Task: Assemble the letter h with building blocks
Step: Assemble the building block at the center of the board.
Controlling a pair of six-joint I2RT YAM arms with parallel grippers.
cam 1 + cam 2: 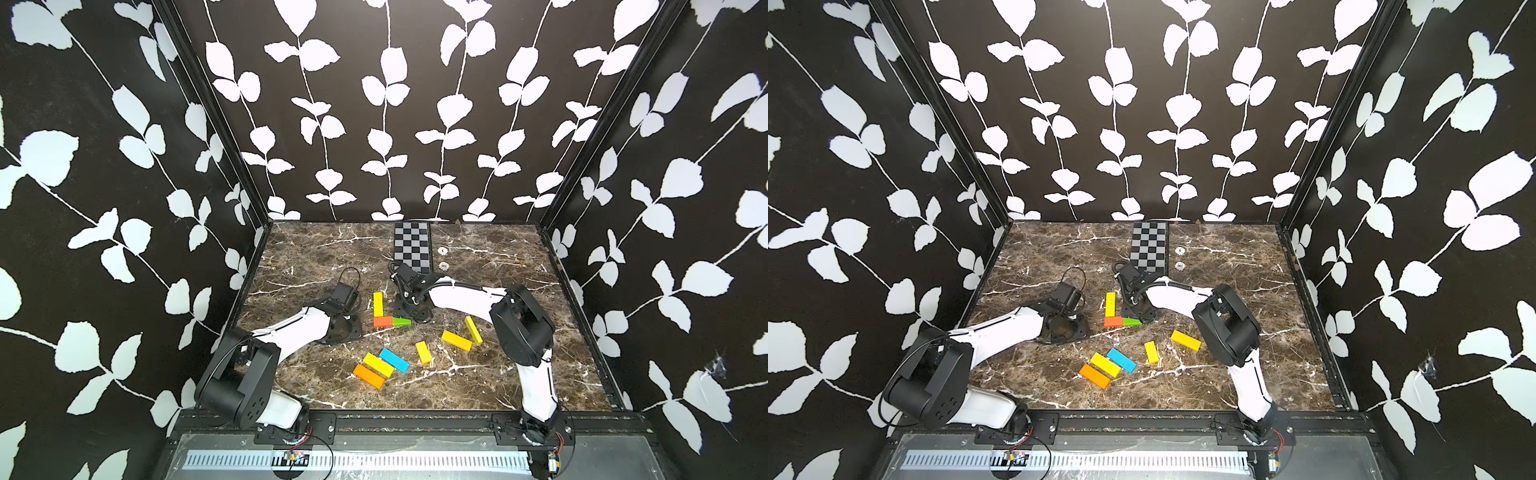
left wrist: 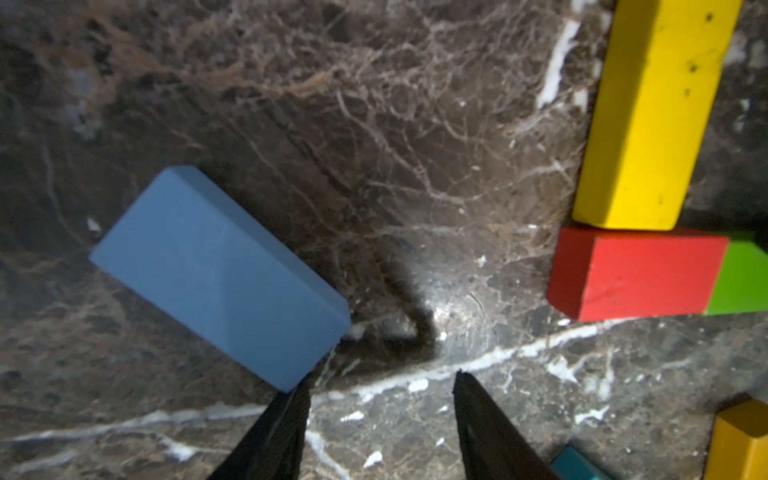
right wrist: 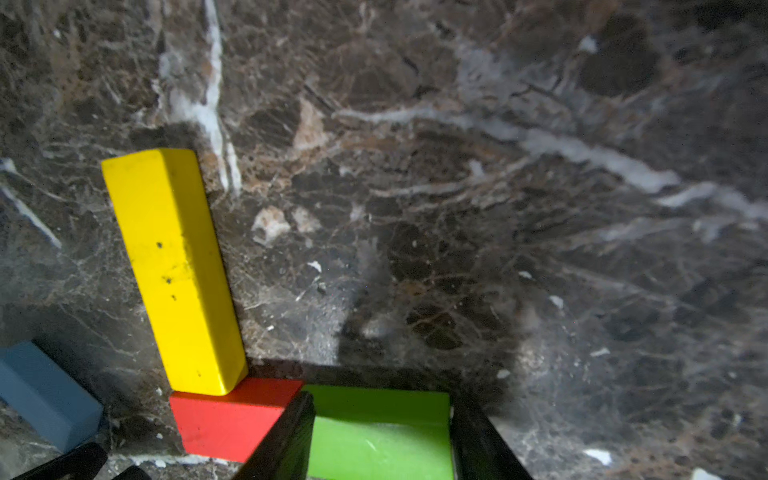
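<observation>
Closest to the right wrist lens, the right claw [image 3: 380, 399] straddles the green block [image 3: 380, 432], with one black finger at each long side. The block lies flat on the worktop [image 3: 498, 208], its end against the red block [image 3: 232, 419]. The long yellow bar [image 3: 174, 270] butts onto the red block's far side. These three make the unfinished letter h [image 1: 379, 313], near the middle of the worktop in both top views. The bar points to 12 o'clock and the green block lies at 3 o'clock of the red one.

At 9 o'clock of it the left claw [image 2: 382, 378] hangs low, fingers spread with nothing between them. A pale blue block [image 2: 220, 274] has a corner right at one fingertip; I cannot tell whether they touch.

Towards 6 o'clock a blue bar [image 1: 394, 360], a second yellow bar [image 1: 378, 365] and an orange bar [image 1: 368, 376] lie side by side. At 4 to 5 o'clock are a short yellow block [image 1: 423, 352], an amber bar [image 1: 456, 340] and, just beside it, a slanted yellow bar [image 1: 473, 330]. The checkered board [image 1: 411, 247] sits at 12 o'clock by the far wall.
</observation>
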